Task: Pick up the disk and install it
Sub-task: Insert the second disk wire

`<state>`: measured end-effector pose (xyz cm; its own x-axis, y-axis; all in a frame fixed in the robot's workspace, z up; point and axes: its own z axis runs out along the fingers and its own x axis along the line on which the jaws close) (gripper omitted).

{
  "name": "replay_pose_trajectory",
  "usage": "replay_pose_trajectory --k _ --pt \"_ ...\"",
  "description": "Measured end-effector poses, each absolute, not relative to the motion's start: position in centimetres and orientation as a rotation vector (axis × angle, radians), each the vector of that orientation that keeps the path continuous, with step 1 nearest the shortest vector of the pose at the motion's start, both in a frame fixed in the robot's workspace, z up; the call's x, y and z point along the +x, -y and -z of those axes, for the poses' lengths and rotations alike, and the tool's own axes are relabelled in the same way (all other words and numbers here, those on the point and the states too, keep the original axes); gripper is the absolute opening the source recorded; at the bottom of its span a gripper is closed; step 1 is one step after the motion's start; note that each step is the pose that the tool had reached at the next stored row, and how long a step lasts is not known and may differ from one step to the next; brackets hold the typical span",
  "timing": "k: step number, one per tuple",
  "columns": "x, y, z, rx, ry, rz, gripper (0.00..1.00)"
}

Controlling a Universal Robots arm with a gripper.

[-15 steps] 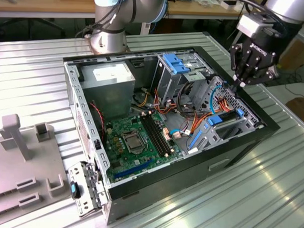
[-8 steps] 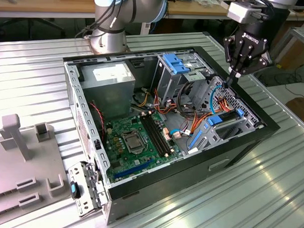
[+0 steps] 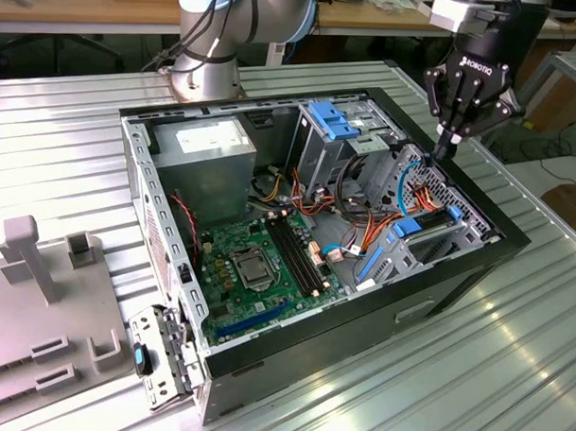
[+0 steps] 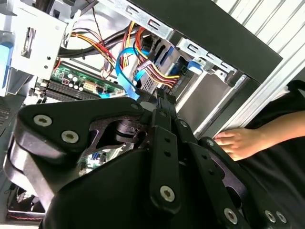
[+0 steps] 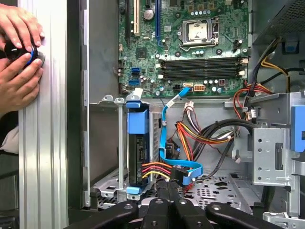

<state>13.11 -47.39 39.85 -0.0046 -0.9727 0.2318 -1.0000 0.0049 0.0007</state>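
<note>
Black linkages of the claw (image 5: pixel 167 187) fill the foreground in both wrist views, its fingers drawn together to a narrow tip holding nothing, poised just above the drive bay at the open computer case's (image 3: pixel 172 297) front corner, probably to press rather than grip. Within that case the disk (image 5: pixel 139 143) already sits edge-up in the bay, blue rails seated but the blue data cable's end loose, while a person's hands (image 5: pixel 19 57) rest on the bench (image 3: pixel 64 123) outside the case wall.
</note>
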Motion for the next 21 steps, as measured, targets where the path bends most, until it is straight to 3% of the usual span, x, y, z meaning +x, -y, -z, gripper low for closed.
replay_pose_trajectory --k 3,4,5,18,21 --pt "13.1 47.4 -39.9 2.092 2.102 -0.245 0.3" --pt "13.1 47.3 -39.9 2.092 2.102 -0.245 0.3" --pt "13.1 47.0 -39.9 2.092 2.102 -0.245 0.36" --pt "12.7 43.9 -38.7 2.072 2.082 -0.28 0.36" --pt "12.7 43.9 -38.4 2.05 2.06 -0.318 0.36"
